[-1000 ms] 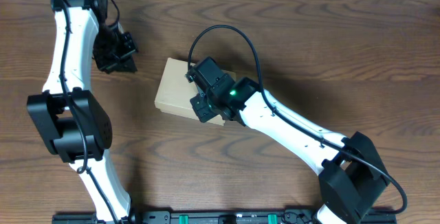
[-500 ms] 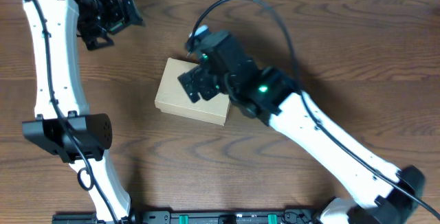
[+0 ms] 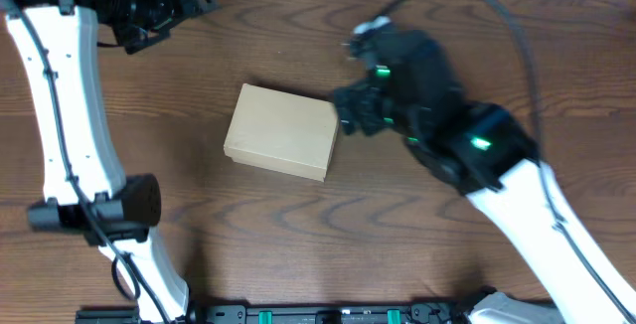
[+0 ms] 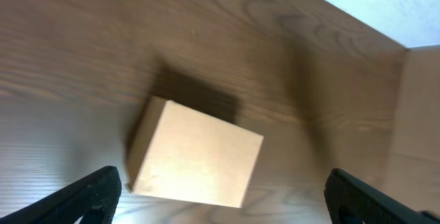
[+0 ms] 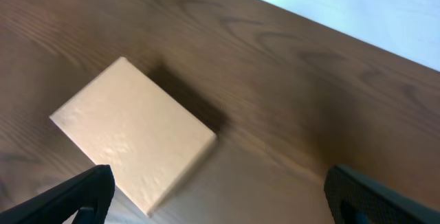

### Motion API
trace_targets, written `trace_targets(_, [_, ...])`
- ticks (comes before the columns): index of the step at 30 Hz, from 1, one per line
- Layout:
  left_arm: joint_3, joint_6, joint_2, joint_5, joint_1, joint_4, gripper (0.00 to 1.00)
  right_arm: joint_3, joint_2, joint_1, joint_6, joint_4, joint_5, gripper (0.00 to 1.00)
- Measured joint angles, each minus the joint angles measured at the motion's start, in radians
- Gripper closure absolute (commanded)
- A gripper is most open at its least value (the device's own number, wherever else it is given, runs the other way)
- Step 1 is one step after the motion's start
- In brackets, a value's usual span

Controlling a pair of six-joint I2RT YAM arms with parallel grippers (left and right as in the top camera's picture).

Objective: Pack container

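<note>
Overhead blurs them — wrist views show left tool, right tool agape — container shut.

one container, a single plain tan cardboard box. one wooden surface under it. two robot arms: one left arm and one right arm. the left fingers number two, and the right fingers number two, making four black tips across the two wrist views. one black cable arches over the right arm. small green lights show on the right arm's dark housing.
</note>
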Motion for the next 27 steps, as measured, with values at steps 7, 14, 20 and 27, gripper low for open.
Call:
trace_targets(7, [0.004,0.042,-0.261,-0.185,-0.126,0.000,0.05,-0.216,-0.259,-0.097,-0.026,0.001,-0.070,0.01])
trace_targets(14, [-0.105,0.041,-0.462,-0.283,-0.261,0.000,0.05,-0.460,-0.587,-0.101,-0.037,0.032,-0.095,0.01])
trace_targets(20, [-0.360,-0.009,-0.594,-0.393,-0.373,0.001,0.05,-0.585,-0.845,-0.101,-0.037,0.031,-0.100,0.01])
trace_targets(27, [-0.690,-0.103,-0.851,-0.463,-0.467,0.024,0.05,-0.664,-0.988,-0.101,-0.036,-0.018,-0.100,0.01])
